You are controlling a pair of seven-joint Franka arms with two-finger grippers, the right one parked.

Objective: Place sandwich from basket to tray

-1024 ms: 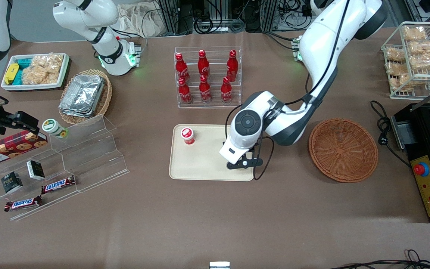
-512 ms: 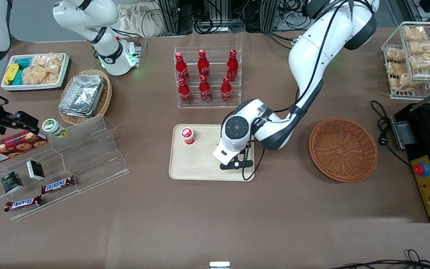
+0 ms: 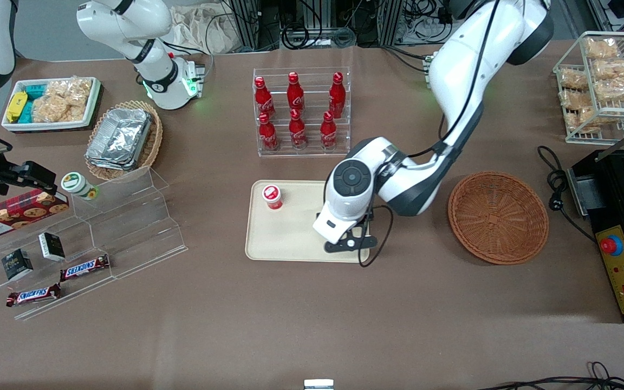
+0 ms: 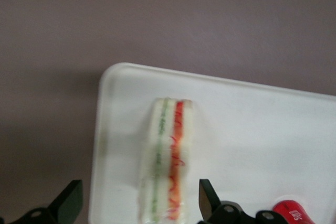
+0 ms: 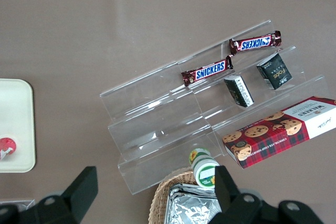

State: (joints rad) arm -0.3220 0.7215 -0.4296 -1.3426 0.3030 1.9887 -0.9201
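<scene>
The sandwich [image 4: 168,156] lies on the beige tray [image 4: 247,129] near one of its corners, its red and green filling edge facing the wrist camera. My left gripper [image 4: 139,199] hovers above it, open, one finger on each side and neither touching the bread. In the front view the left arm's hand [image 3: 345,214] covers the sandwich at the tray's [image 3: 285,238] end toward the working arm. The reddish-brown basket [image 3: 498,216] holds nothing and sits beside the tray, toward the working arm's end.
A small red-capped bottle [image 3: 272,196] stands on the tray. A clear rack of red cola bottles [image 3: 301,111] stands farther from the front camera than the tray. An acrylic stepped shelf [image 3: 106,227] with snacks lies toward the parked arm's end.
The left hand drifted a little toward the parked arm's end over the tray, then came back and slightly nearer the front camera. The basket and bottle stayed put.
</scene>
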